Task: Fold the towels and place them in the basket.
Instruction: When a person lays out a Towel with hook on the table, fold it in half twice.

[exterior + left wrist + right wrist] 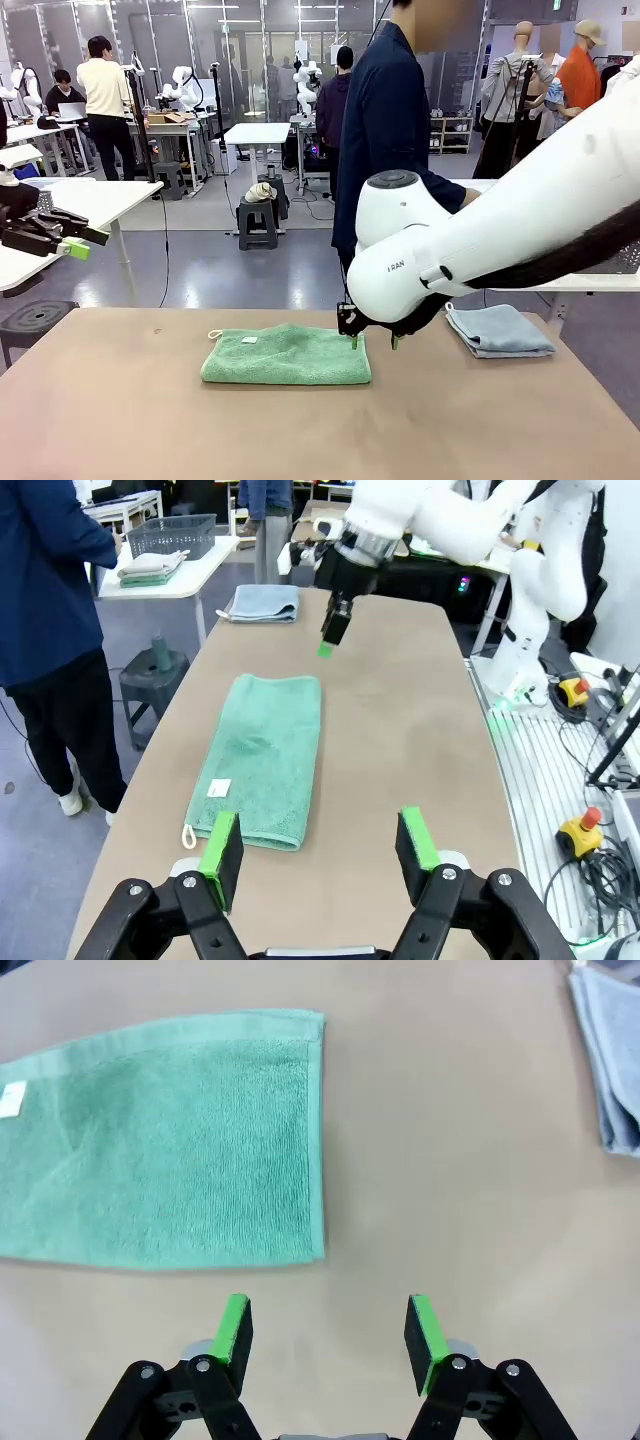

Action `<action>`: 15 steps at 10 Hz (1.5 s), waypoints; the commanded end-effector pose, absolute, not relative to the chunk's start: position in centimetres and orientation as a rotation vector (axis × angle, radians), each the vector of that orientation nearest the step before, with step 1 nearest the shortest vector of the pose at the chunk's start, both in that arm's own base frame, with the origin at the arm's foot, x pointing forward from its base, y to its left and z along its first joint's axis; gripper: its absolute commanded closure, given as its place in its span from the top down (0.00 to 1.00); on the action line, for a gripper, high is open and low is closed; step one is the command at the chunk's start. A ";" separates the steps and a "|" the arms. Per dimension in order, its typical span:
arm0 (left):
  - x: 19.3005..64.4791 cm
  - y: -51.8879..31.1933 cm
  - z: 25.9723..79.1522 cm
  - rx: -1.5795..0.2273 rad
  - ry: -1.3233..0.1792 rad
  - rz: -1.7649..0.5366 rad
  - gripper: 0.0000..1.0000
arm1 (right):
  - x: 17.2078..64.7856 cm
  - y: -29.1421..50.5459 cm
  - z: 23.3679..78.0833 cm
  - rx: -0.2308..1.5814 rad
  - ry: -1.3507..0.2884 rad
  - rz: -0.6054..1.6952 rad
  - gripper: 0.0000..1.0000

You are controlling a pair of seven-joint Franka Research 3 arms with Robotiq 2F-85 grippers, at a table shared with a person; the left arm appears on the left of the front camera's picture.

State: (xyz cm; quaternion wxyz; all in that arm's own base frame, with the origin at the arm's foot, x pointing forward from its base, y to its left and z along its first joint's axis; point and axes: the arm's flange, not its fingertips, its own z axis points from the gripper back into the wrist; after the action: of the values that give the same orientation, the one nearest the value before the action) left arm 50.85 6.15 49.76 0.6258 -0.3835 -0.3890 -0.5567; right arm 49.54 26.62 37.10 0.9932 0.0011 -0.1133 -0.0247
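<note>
Green towel (287, 356) lay folded mid-surface (120, 420); blue-grey towel (498, 330) lay folded near the far right edge. Right hand (373, 342) hung just beside the green towel's right end, fingers wide, empty. Left hand (320, 850) likewise stood wide and empty.

Grey polished floor (200, 270); a black stool (258, 222) stands before the small white table (257, 132), glass partitions (240, 40) behind it.

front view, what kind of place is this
Probably a robotics lab: rows of white tables, a laptop on one, and cables on the floor.
</note>
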 end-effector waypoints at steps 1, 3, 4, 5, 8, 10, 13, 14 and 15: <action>50.8 6.1 49.8 -0.884 -0.895 -1.278 0.79 | 52.5 28.2 35.8 0.005 -0.256 -0.125 0.78; 50.8 6.1 49.8 -0.884 -0.895 -1.278 0.79 | 54.9 28.2 34.1 0.011 -0.252 -0.109 0.78; 50.8 6.1 49.8 -0.884 -0.895 -1.278 0.79 | 55.8 28.1 33.8 0.013 -0.258 -0.105 0.78; 50.8 6.1 49.8 -0.884 -0.895 -1.278 0.79 | 56.4 27.9 33.6 0.009 -0.258 -0.109 0.78; 50.8 6.1 49.8 -0.884 -0.895 -1.278 0.79 | 57.2 26.8 33.3 0.038 -0.242 -0.082 0.78; 50.8 6.1 49.8 -0.884 -0.895 -1.278 0.79 | 56.7 27.0 33.4 0.014 -0.231 -0.107 0.78; 50.8 6.1 49.8 -0.884 -0.895 -1.278 0.79 | 56.8 26.9 33.4 0.015 -0.231 -0.100 0.78; 50.8 6.1 49.8 -0.884 -0.895 -1.278 0.79 | 56.6 27.2 32.6 0.007 -0.233 -0.116 0.78; 50.8 6.1 49.8 -0.884 -0.895 -1.278 0.79 | 56.7 27.4 31.6 0.014 -0.224 -0.117 0.78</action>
State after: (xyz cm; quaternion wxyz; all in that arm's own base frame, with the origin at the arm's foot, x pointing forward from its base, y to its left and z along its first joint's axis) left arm 50.85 6.18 49.75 0.6261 -0.3835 -0.3890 -0.5565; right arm 56.72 27.05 32.73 0.9927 0.0053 -0.1102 -0.0486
